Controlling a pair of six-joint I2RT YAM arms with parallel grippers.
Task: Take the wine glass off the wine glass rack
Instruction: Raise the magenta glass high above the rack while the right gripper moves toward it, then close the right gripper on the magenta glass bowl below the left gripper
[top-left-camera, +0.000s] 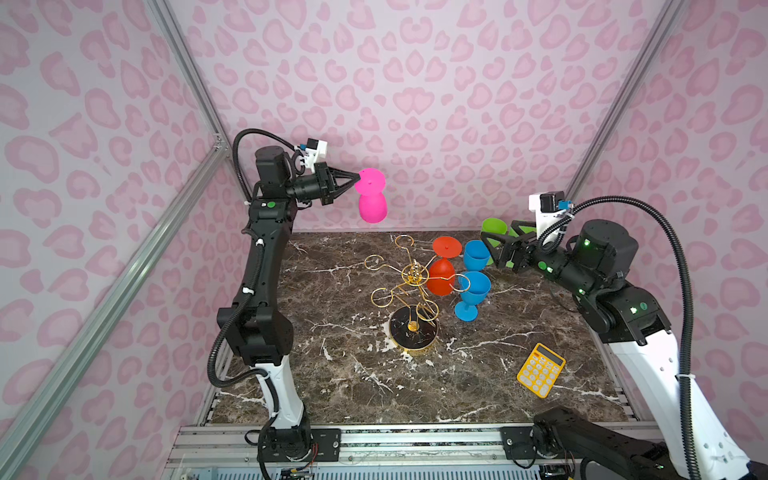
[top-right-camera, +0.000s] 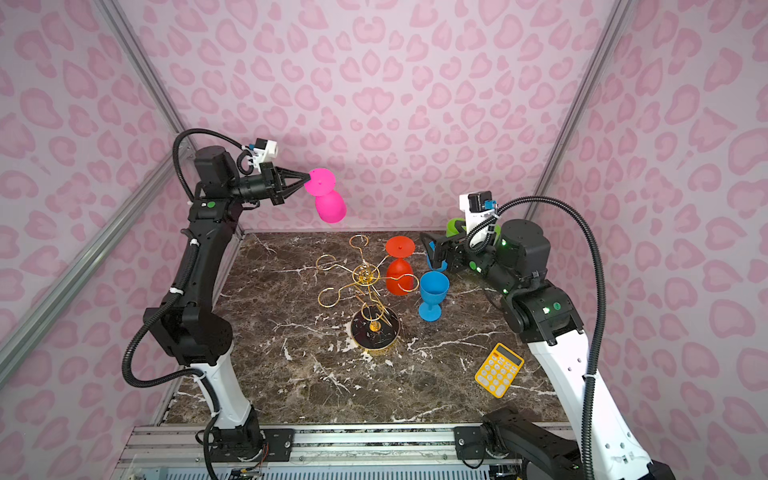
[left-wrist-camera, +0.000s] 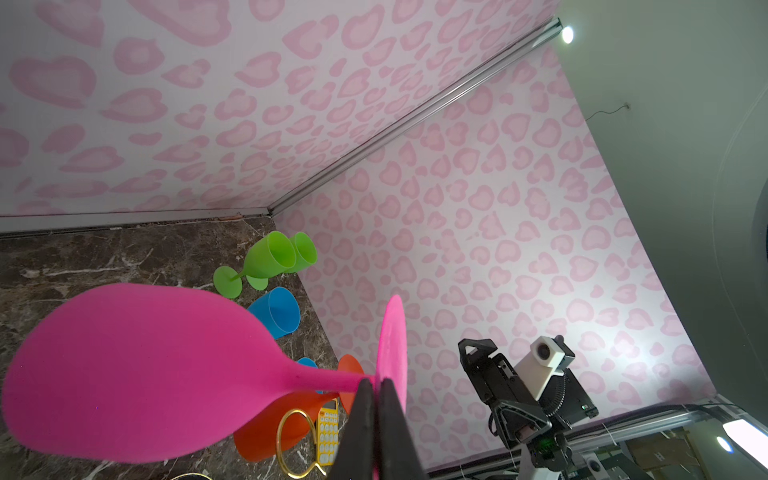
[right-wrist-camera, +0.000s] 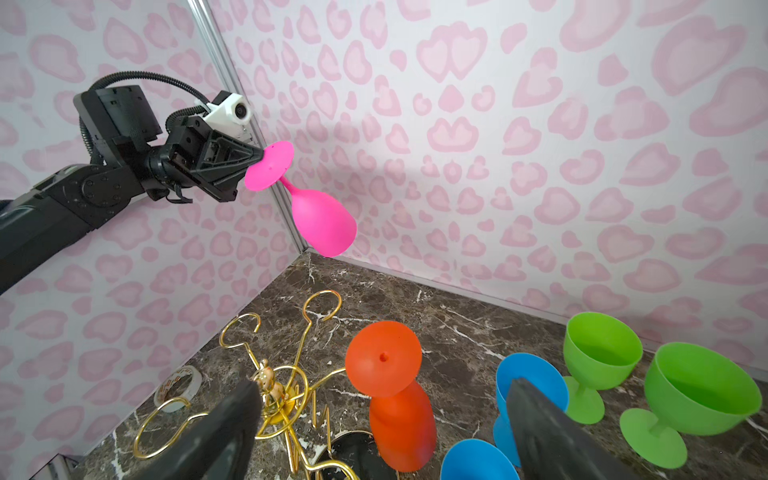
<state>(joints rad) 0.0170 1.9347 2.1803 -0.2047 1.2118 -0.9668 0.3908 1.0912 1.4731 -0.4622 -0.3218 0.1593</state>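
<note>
A pink wine glass (top-left-camera: 372, 205) (top-right-camera: 330, 205) hangs tilted, bowl down, high in the air near the back wall, clear of the rack. My left gripper (top-left-camera: 356, 178) (left-wrist-camera: 376, 382) (right-wrist-camera: 259, 158) is shut on the rim of its foot. The gold wire wine glass rack (top-left-camera: 413, 274) (top-right-camera: 365, 274) (right-wrist-camera: 282, 399) stands mid-table on its round black base. A red wine glass (top-left-camera: 441, 278) (right-wrist-camera: 399, 419) hangs upside down from one loop on its right side. My right gripper (top-left-camera: 498, 232) (right-wrist-camera: 382, 388) is open and empty, hovering at the back right, to the right of the red glass.
Two blue glasses (top-left-camera: 476, 253) (top-left-camera: 473, 291) stand upright right of the rack. Two green glasses (right-wrist-camera: 600, 357) (right-wrist-camera: 702, 390) stand in the back right corner. A yellow calculator (top-left-camera: 540, 370) lies front right. A tape roll (right-wrist-camera: 178, 388) lies by the left wall.
</note>
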